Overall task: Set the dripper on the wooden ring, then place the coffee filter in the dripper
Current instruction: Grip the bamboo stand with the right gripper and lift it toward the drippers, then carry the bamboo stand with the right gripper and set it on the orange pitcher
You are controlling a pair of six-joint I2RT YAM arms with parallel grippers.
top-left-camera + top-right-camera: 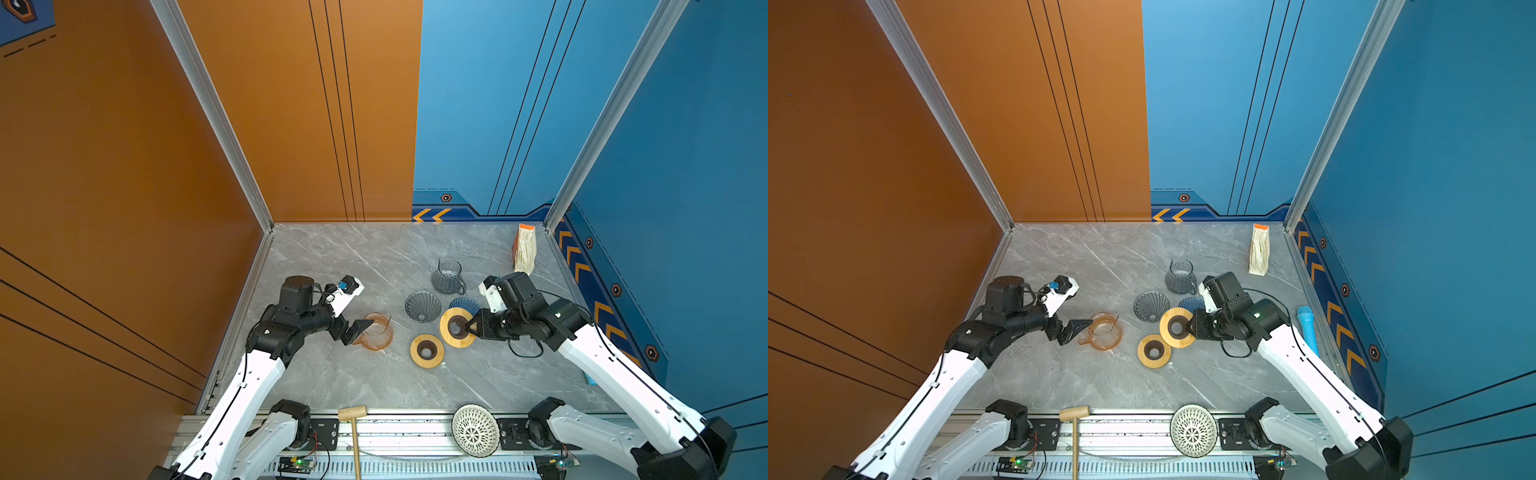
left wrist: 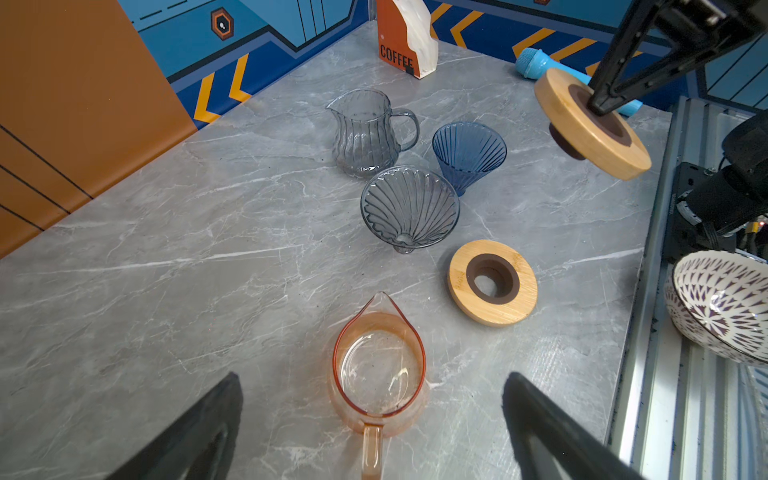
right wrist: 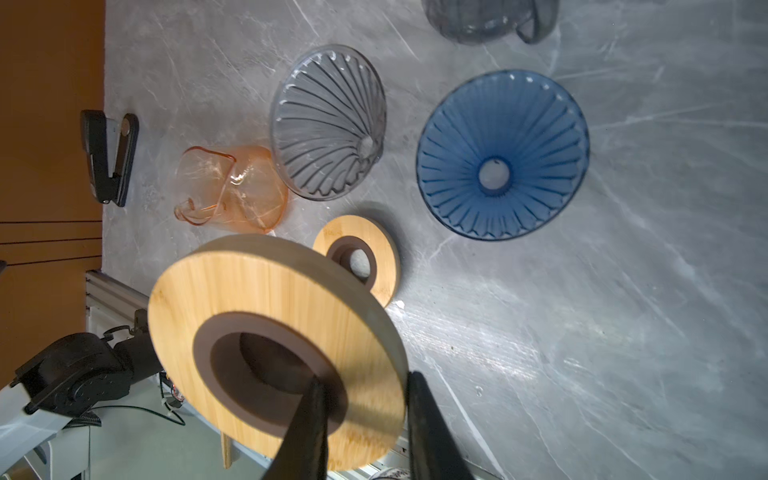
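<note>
Grey marble tabletop (image 1: 332, 257), orange wall (image 1: 124, 166), blue wall (image 1: 478, 104). Left gripper (image 2: 372, 374) wide open, empty, amber glass pitcher (image 2: 379, 365) just ahead of its jaws. Right gripper (image 3: 361, 382) pinches a round bamboo ring (image 3: 249, 299); boxed white paper coffee filters (image 1: 524, 249) stand well beyond.

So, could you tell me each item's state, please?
Right tool: shut on bamboo ring with brown insert, lifted, tilted.
Left tool: open, empty.
Second bamboo ring: flat on table.
Grey ribbed glass dripper: upright, empty.
Blue ribbed glass dripper: upright, empty.
Grey glass pitcher: upright, empty.
Orange glass pitcher: upright, empty.
Orange coffee filter box: upright.
</note>
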